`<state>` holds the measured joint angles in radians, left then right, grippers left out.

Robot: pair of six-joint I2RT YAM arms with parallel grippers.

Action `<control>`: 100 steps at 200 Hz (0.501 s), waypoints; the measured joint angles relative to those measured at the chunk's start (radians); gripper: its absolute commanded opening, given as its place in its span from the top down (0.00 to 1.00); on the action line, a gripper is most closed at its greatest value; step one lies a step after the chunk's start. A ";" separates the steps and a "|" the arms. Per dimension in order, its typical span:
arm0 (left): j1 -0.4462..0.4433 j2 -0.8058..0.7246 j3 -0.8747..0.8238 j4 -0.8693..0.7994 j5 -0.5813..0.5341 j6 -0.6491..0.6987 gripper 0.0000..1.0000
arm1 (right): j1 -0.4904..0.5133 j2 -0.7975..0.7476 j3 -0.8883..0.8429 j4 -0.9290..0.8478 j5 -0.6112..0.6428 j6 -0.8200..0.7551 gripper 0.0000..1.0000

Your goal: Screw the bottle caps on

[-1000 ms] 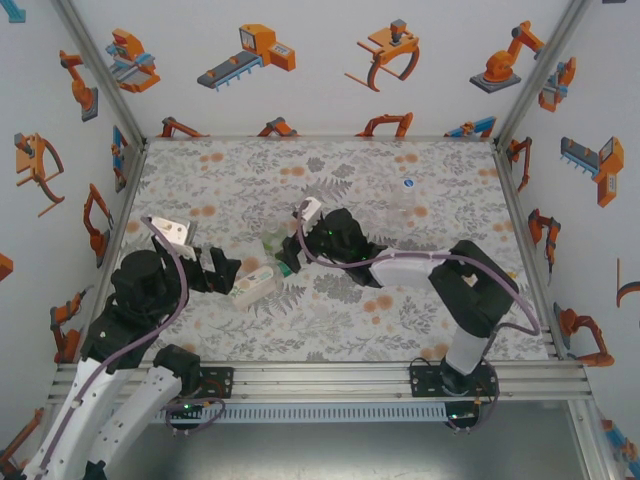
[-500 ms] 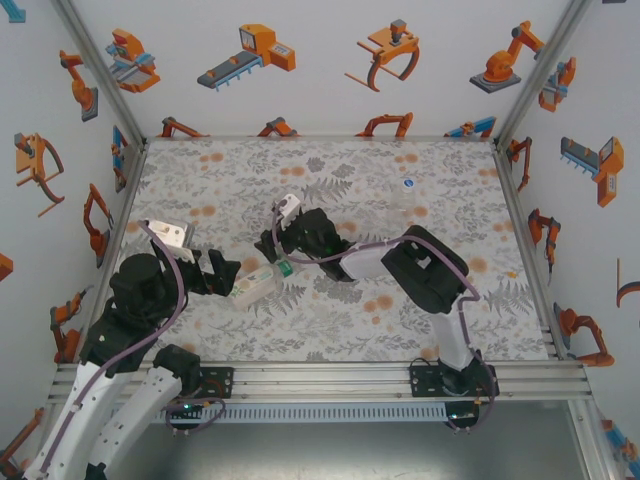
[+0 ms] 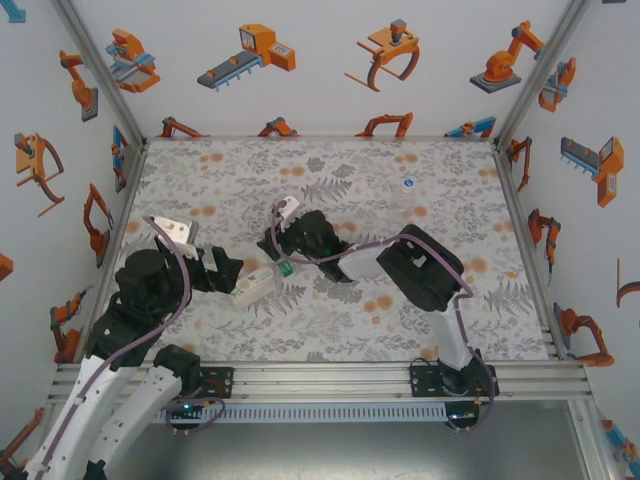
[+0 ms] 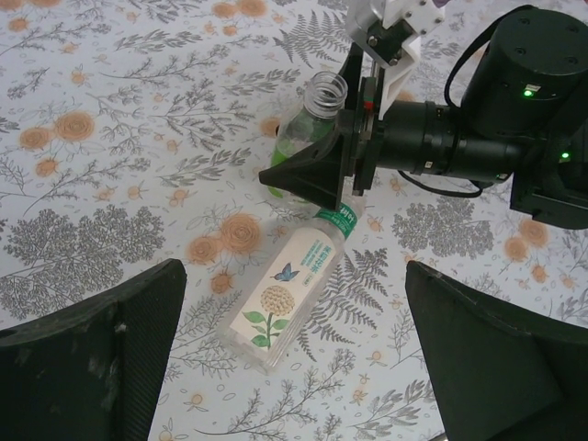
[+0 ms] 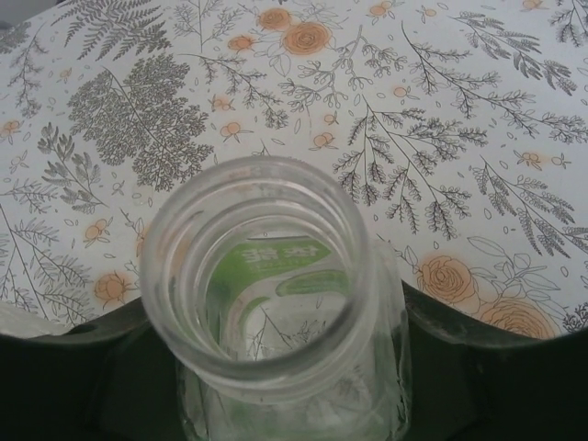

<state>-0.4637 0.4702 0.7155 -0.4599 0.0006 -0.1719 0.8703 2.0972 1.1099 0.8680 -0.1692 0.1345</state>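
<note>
The right gripper (image 3: pixel 278 252) has its jaws on both sides of the open green bottle (image 4: pixel 299 136) in the middle, probably to keep it steady for the screwing, but whether they already press it I cannot tell; the left gripper (image 3: pixel 225 272), wide and empty, stands just left of the labelled bottle (image 4: pixel 285 303), which lies beside the green one with its cap (image 4: pixel 342 218) on.

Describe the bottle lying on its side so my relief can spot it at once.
On the floral table, look left of centre, just ahead of the left arm. The bottle lies on its side there, pointing at the right claw. Unlike the open-necked green bottle in that claw, it is whitish, with a flower-and-butterfly label and a green cap on.
</note>
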 measured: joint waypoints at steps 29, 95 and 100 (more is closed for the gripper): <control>0.000 0.027 -0.008 0.024 0.012 0.000 0.04 | 0.000 -0.050 -0.039 0.002 0.003 0.000 0.52; 0.000 0.136 -0.024 0.156 0.129 0.025 0.04 | -0.038 -0.330 -0.181 -0.038 -0.018 0.010 0.53; 0.000 0.146 -0.025 0.170 0.148 0.028 0.04 | -0.046 -0.356 -0.192 -0.045 -0.025 0.013 0.53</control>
<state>-0.4637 0.6167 0.6907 -0.2897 0.1490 -0.1436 0.8242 1.7416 0.9184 0.8230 -0.1940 0.1471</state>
